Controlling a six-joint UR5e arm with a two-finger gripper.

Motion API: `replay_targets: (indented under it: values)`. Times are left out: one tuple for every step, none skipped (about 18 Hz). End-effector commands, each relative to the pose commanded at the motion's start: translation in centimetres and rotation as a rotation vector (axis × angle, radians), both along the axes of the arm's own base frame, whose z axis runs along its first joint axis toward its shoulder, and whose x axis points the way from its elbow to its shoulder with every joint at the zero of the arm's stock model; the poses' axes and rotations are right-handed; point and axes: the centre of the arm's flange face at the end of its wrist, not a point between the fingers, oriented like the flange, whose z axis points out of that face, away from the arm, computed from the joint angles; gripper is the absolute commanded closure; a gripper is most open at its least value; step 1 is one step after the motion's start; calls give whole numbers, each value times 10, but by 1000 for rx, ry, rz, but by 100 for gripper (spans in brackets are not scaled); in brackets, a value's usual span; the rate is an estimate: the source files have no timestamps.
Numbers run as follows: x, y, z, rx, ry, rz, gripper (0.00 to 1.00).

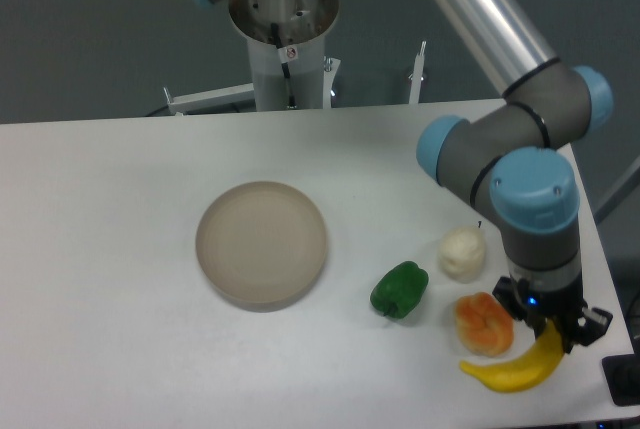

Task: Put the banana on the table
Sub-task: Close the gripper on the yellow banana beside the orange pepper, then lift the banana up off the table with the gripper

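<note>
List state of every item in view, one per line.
pincer: shut on banana's right end
banana: gripped, near table's front edge
bread roll: loose on table
green pepper: loose on table
white item: loose on table
plate: empty

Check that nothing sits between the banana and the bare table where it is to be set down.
Nothing visible blocks it. The gripper grips the banana by its upper end, over the white table near the front edge. The bread roll sits close beside it.
</note>
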Motion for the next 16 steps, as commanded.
replay_targets:
  values:
    - [3, -8, 2, -8, -3, -7, 74]
    - [3, -20, 1, -23, -10, -17, 74]
    - [4, -31, 2, -37, -13, -29, 74]
    - [4, -44, 3, -52, -15, -40, 74]
    - [5, -53, 3, -67, -19, -59, 74]
    - [5, -65, 2, -84, -22, -72, 74]
    - [3, -79, 1, -98, -26, -84, 74]
    - [0, -92, 0, -112, -33, -108, 74]
    - [-3, -106, -7, -122, -54, -141, 74]
    - [-6, -122, -8, -121, -69, -167, 74]
    - [-9, -139, -6, -118, -79, -181, 74]
    - [-9, -153, -6, -122, -85, -208, 74]
    - [-10, -166, -15, -139, -100, -230, 74]
    - [-6, -176, -21, -156, -113, -254, 74]
    - [1, -190, -24, -167, -123, -263, 74]
    - [8, -199, -33, -179, -143, -266, 75]
